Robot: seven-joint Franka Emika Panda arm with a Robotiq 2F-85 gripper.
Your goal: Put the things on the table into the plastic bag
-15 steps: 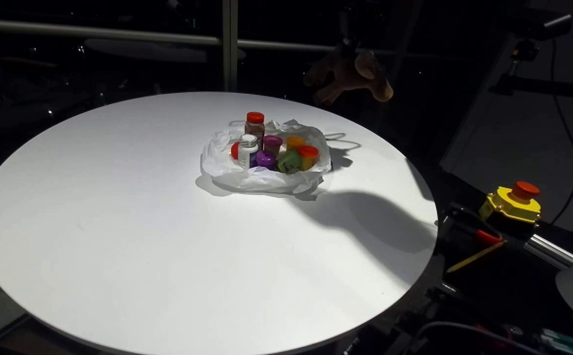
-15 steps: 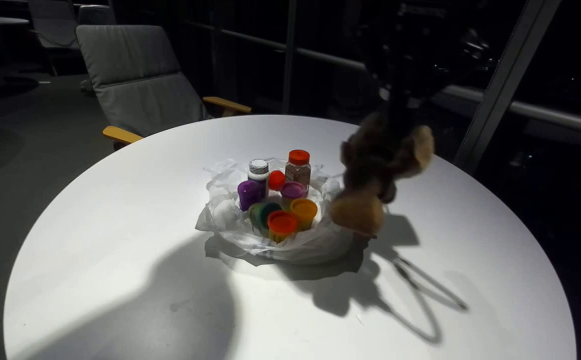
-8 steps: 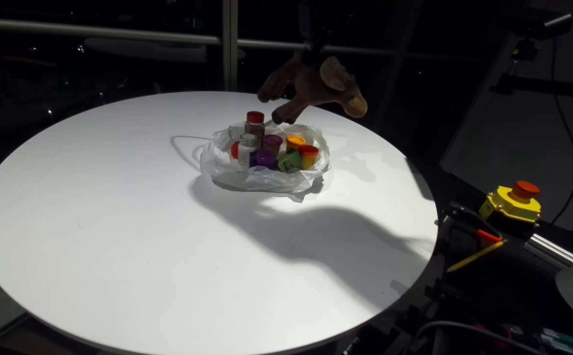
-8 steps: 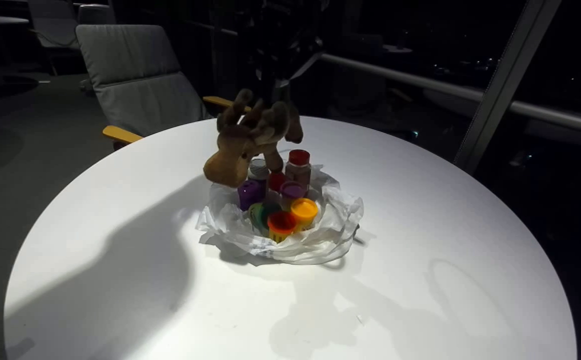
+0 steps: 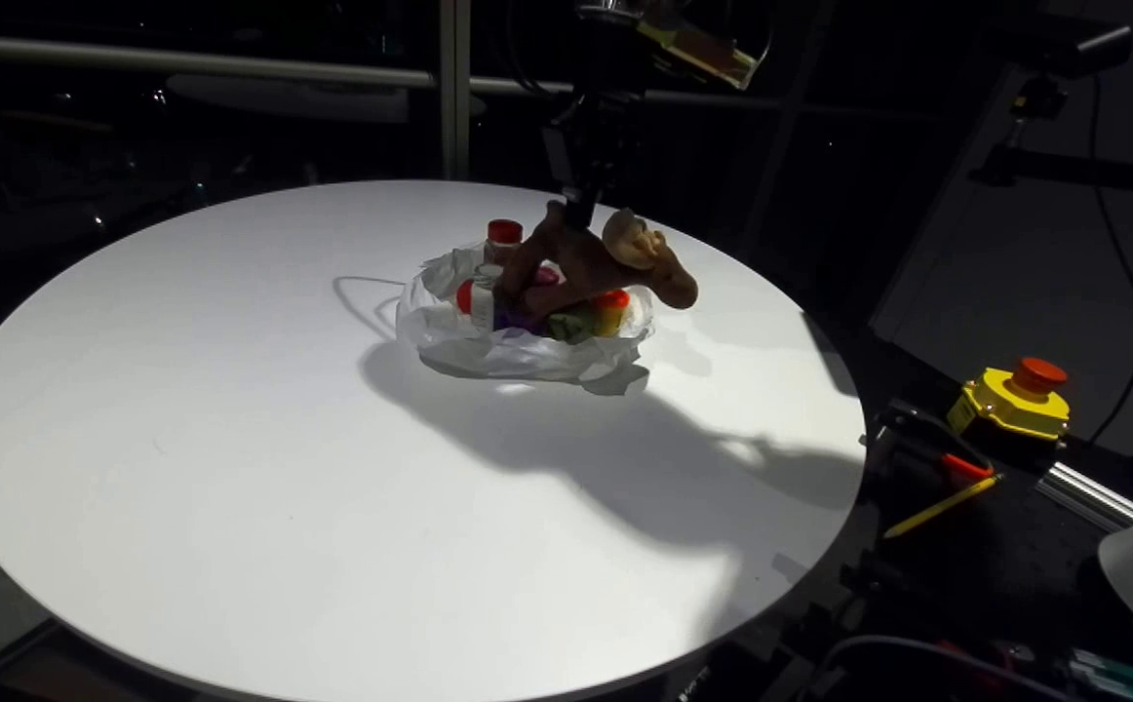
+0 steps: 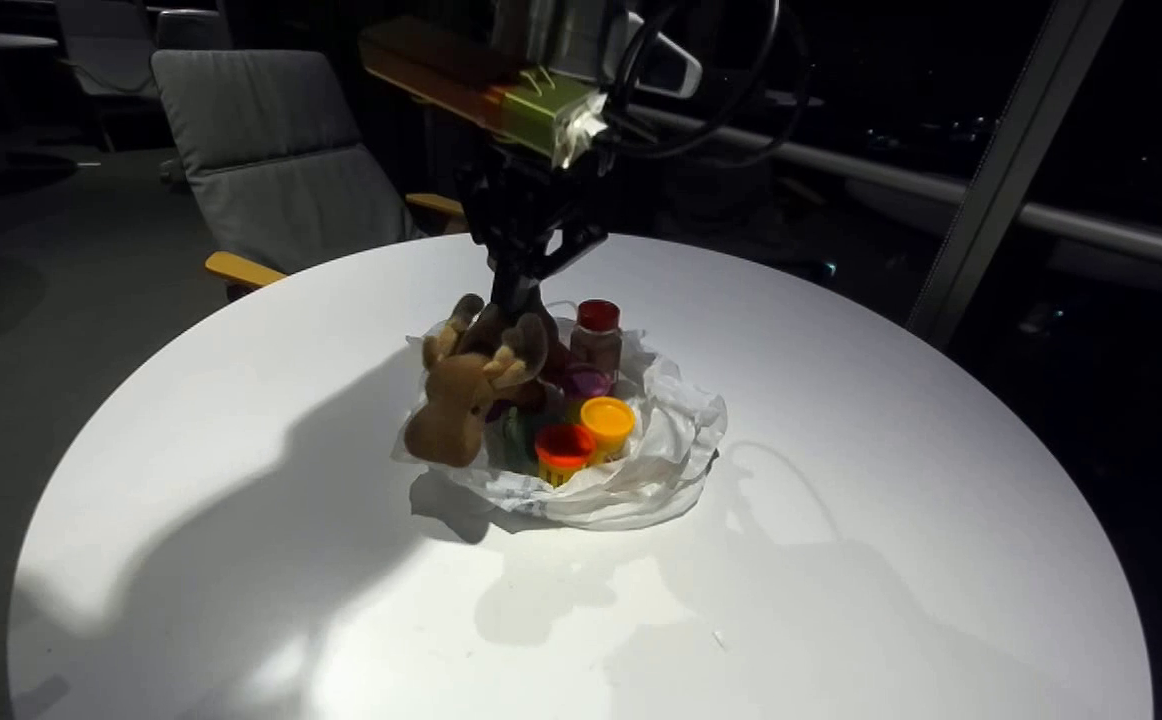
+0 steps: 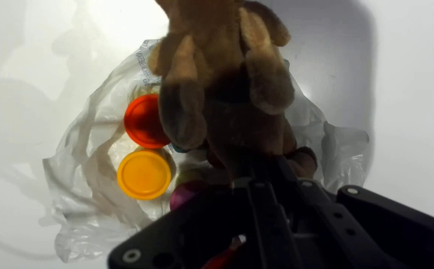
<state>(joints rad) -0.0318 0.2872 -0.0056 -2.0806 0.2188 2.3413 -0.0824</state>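
1. The brown plush toy [image 5: 588, 261] hangs above the plastic bag [image 5: 518, 363], head lower than rump. Its snout pokes out past the bag's edge, while the legs reach down among the things inside; whether the feet touch them I can't tell from here.

2. The gripper [image 6: 514, 300] has it pinched by the back, behind the antlers, jaws pressed close on the plush.

3. This looks to me like the lowering step. I'd draw the toy back toward the middle first, so the head comes in over the bag and doesn't tip the lot outward. Then ease down, let go only once the lids carry its weight, and rise straight. A shove could topple the white bottle [image 5: 484, 304].

4. My count: one toy, one bag. Inside, besides that one bottle: one red-capped jar [image 6: 597, 345], one red bit [image 5: 464, 297], one purple bit [image 5: 518, 325], one green piece [image 5: 571, 323], one purple-lidded pot [image 6: 586, 380], one yellow-lidded pot [image 7: 144, 174], one red-lidded pot [image 7: 144, 121]. The toy may hide more.

5. Farther out: one round white table [image 5: 284, 507] under everything; off it, one yellow box with a red button [image 5: 1013, 405], one yellow stick [image 5: 942, 507], and one grey chair [image 6: 271, 170] nearby.
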